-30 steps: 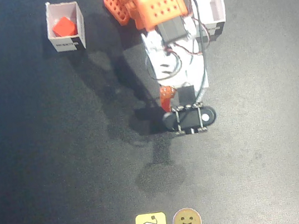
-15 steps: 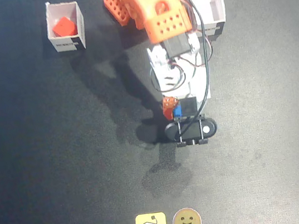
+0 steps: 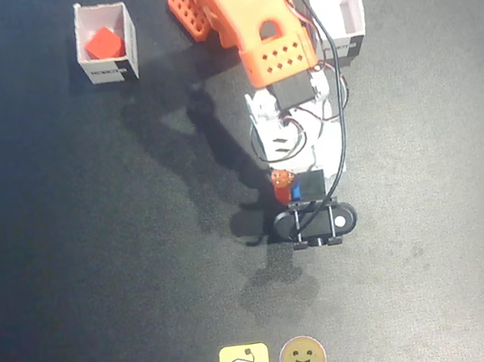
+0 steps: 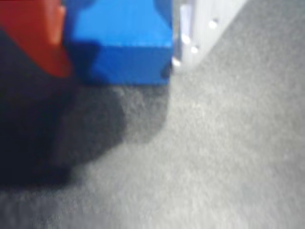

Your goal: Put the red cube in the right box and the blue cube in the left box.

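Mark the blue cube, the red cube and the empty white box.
blue cube [image 4: 125,43], wrist view, front face.
red cube [image 3: 103,44], fixed view, top face.
empty white box [image 3: 350,10], fixed view, inner wall.

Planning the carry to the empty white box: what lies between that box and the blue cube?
In the fixed view, the arm's own orange-and-white body spans between the blue cube and the empty box; no loose objects.

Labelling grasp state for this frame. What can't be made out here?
- Blue cube: in the fixed view only a sliver shows; the arm covers the rest.
- Gripper: in the wrist view one orange finger and one white finger flank the cube, but blur hides actual contact; whether the cube touches the mat is unclear.
- Right-hand white box: arm and cable hide part of its inside.
- Box labels: too small to read.
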Motion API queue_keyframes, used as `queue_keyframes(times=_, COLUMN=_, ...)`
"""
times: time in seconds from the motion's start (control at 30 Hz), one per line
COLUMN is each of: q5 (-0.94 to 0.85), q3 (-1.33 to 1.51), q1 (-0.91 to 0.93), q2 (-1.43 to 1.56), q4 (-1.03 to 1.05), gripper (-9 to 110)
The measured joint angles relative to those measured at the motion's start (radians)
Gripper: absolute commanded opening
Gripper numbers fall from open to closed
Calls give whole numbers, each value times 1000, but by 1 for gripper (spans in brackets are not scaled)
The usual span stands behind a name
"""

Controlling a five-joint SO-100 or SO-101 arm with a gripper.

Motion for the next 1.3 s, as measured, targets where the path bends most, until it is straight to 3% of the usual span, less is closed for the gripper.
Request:
queue_keyframes(times=0.33, q5=20, q3=0, q1=0, q2=-6, q4=15, gripper=8)
queue_keyframes(times=1.03, q5=34, q3=-21, q1=-12, q2=393, q4=500, gripper=9)
queue_keyframes(times=1.3, q5=60, q3=-23, q1=-129, q2=580, q4=690, gripper=9)
